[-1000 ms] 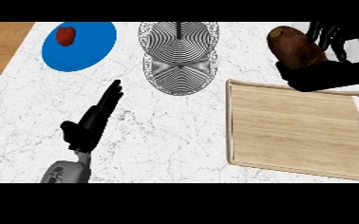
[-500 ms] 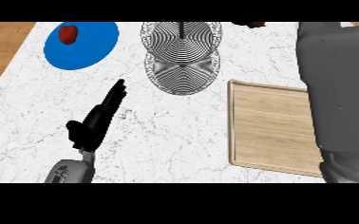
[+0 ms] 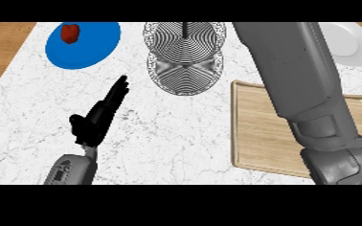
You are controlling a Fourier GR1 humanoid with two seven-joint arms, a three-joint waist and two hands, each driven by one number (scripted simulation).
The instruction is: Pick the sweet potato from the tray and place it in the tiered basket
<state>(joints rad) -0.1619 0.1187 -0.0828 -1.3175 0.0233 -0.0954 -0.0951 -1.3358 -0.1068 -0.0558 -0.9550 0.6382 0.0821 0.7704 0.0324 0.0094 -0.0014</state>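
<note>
Straight and relaxed, the left hand's [image 3: 99, 117] fingers [image 3: 118, 87] hold nothing, pointing up over bare white marbled worktop [image 3: 176, 134] with open room all round them. Beyond their tips lies a round blue plate [image 3: 88, 50] carrying a small red item [image 3: 70, 33], near the worktop's far left corner, where brown wood shows past the edge. Just right stands the tiered basket [image 3: 185, 57], two round wire tiers of fine concentric rings. The right forearm [image 3: 300, 91], smooth grey, runs up past the view's top; its hand is out of sight, and so is the sweet potato. Under it lies the pale wooden tray [image 3: 258, 129], rectangular with a raised rim. A white plate [image 3: 345, 40] sits at the far right edge.
</note>
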